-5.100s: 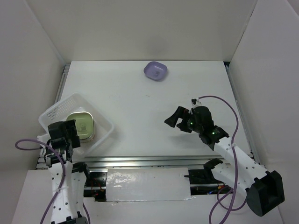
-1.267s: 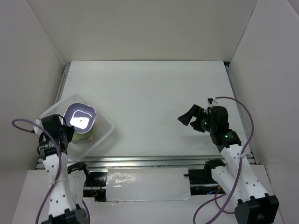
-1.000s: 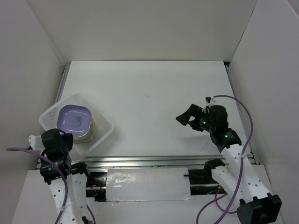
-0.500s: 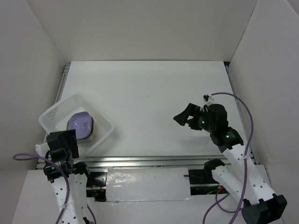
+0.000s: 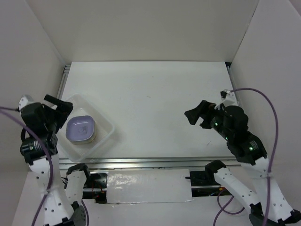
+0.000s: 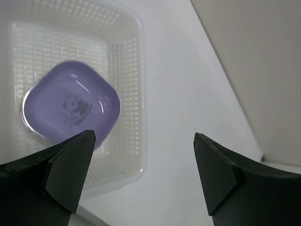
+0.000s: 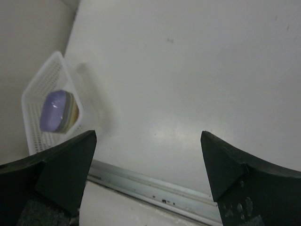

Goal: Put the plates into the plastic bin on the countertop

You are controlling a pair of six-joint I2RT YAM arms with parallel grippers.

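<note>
The plastic bin (image 5: 104, 133) stands at the countertop's (image 5: 150, 94) near left. Inside it lies a stack of plates with a purple plate (image 5: 81, 129) on top, its dark centre print facing up. My left gripper (image 5: 62, 113) is open and empty, raised above the bin's left edge. In the left wrist view the purple plate (image 6: 70, 106) lies flat in the bin (image 6: 141, 89), far below the open left gripper (image 6: 143, 176). My right gripper (image 5: 197, 117) is open and empty above the right half of the countertop. The right wrist view shows the bin (image 7: 35, 89) and the stack (image 7: 55, 112) in the distance, beyond the open right gripper (image 7: 148, 165).
A metal rail (image 5: 155, 162) runs along the countertop's front edge; it also shows in the right wrist view (image 7: 155, 188). White upright walls (image 5: 141, 28) close in the back and both sides. A purple cable (image 5: 263, 101) loops off the right arm.
The purple plate went from the far countertop into the bin, on top of the stack. My left gripper let it go and rose to the left. My right arm lifted and drew back to the right.
</note>
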